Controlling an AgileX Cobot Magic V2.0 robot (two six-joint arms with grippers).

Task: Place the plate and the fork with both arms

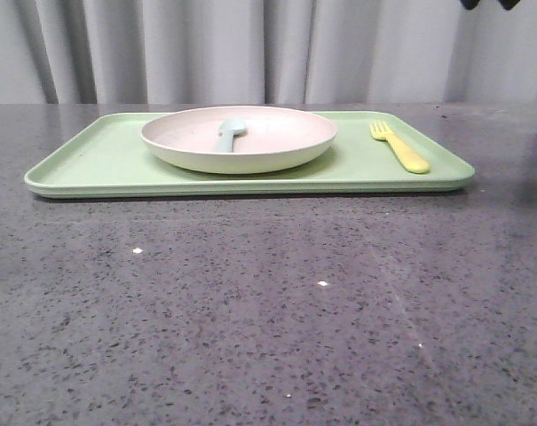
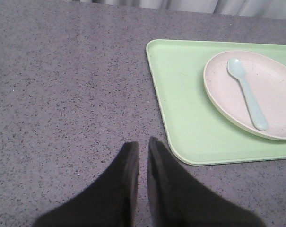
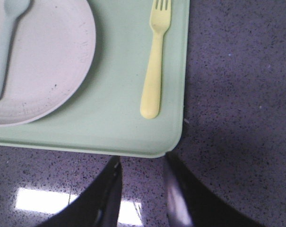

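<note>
Nearest to us, the grey speckled surface (image 1: 268,311) lies bare in front of the green tray (image 1: 99,164). Our left hand (image 2: 143,153) hovers over that surface just beside the tray's corner, its fingers nearly together and holding nothing. Our right hand (image 3: 142,168) hangs above the tray's near right corner, fingers apart and empty.

Farther on, the plate (image 1: 277,142) sits on the tray, roughly at its middle, with a pale blue-green spoon (image 1: 229,133) lying inside it. The fork (image 1: 399,146) rests flat on the tray to the right of the plate, apart from it, tines pointing away from us.

We judge the task close to finished: plate and fork both appear set down on the tray, and neither hand grips anything. What seems left is pulling both arms clear.
</note>
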